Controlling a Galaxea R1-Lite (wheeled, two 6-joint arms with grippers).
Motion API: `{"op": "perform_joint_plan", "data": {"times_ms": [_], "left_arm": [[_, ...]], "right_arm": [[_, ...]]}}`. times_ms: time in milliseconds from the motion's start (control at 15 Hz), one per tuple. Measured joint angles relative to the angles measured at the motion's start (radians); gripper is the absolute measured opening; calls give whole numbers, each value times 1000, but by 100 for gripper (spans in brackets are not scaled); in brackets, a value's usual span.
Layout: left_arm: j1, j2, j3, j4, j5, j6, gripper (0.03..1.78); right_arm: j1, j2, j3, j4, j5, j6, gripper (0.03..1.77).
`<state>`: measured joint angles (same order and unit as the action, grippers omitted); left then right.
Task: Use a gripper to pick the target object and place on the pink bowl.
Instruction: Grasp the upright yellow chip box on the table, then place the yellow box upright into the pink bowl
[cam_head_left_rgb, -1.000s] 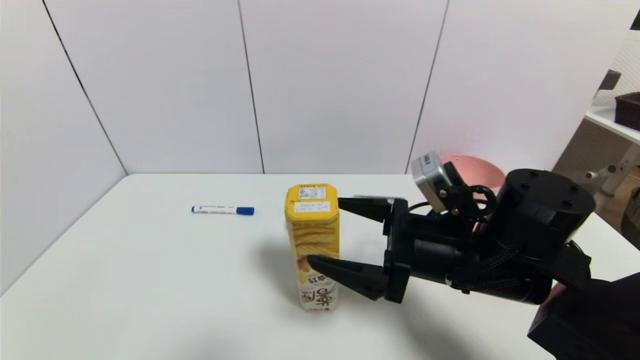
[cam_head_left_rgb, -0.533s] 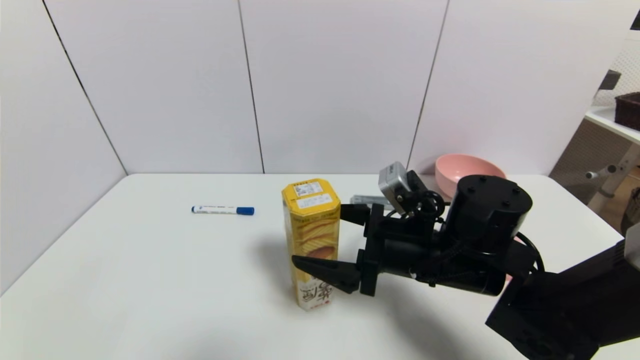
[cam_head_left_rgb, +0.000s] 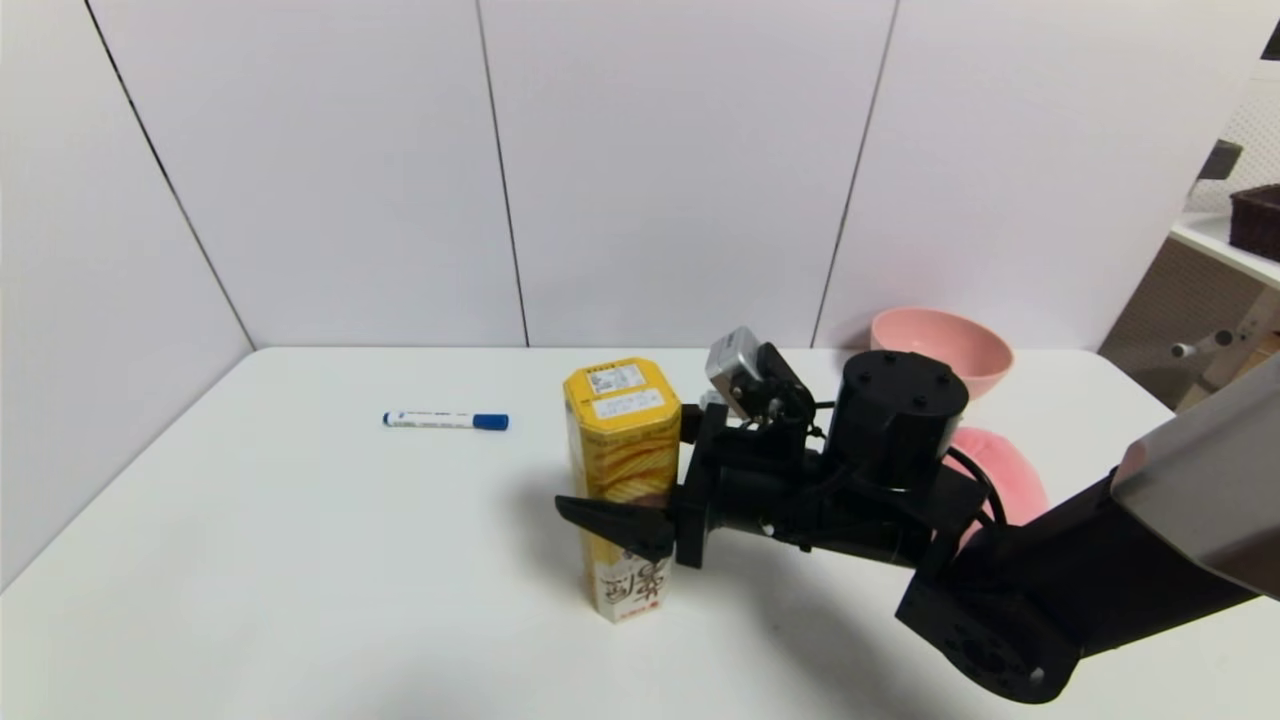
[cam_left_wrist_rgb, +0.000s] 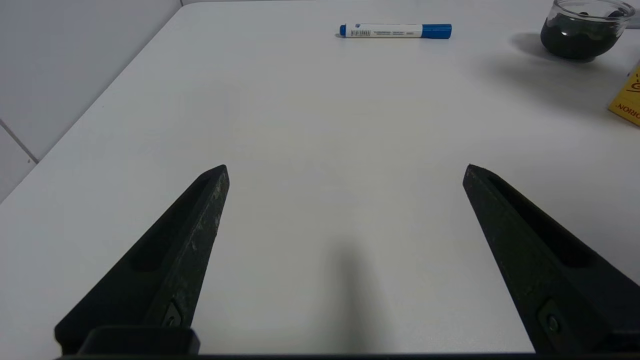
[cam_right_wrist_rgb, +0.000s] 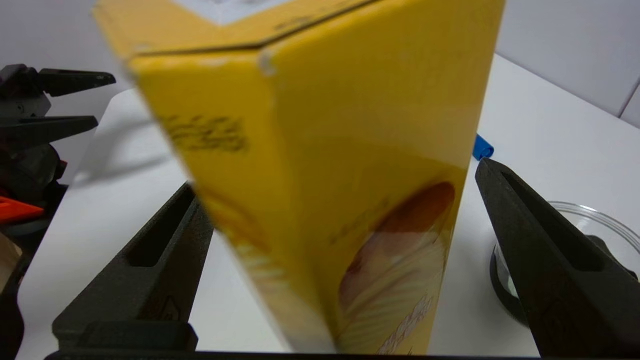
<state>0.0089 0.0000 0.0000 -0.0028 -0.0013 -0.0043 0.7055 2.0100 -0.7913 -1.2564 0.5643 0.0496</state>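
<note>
While your right gripper (cam_head_left_rgb: 640, 475) straddles the upright box (cam_head_left_rgb: 622, 470) mid-table, fingers spread, seemingly not touching; bowl (cam_head_left_rgb: 940, 345) sits behind it; left gripper (cam_left_wrist_rgb: 345, 210) gapes over bare table (cam_head_left_rgb: 300, 540).

Blue marker (cam_head_left_rgb: 446, 420) (capped) and glass cup (cam_left_wrist_rgb: 583, 28) on table (cam_head_left_rgb: 300, 560).

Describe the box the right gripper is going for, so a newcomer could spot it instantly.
On the white table, near its middle, stands the snack box, upright between the open fingers of the right gripper. It is a tall yellow hexagonal carton with chip pictures, unlike the flat blue-capped marker or the round pink bowl.
</note>
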Motion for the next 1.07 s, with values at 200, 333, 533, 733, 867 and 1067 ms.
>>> {"op": "perform_joint_plan", "data": {"times_ms": [200,333,533,733,867,1067], "left_arm": [[0,0,0,0,0,0,169],[0,0,0,0,0,0,169],[0,0,0,0,0,0,169],[0,0,0,0,0,0,169],[0,0,0,0,0,0,169],[0,0,0,0,0,0,169]], "right_arm": [[-3,14,-15,0,-1,-1,126],[-6,16,-17,0,-1,-9,103],[-8,16,-17,-1,-3,-17,81],[-8,6,-14,-16,-5,-16,81],[-18,-11,-14,-12,-7,-14,81],[-70,-66,-19,17,-8,-6,81]]}}
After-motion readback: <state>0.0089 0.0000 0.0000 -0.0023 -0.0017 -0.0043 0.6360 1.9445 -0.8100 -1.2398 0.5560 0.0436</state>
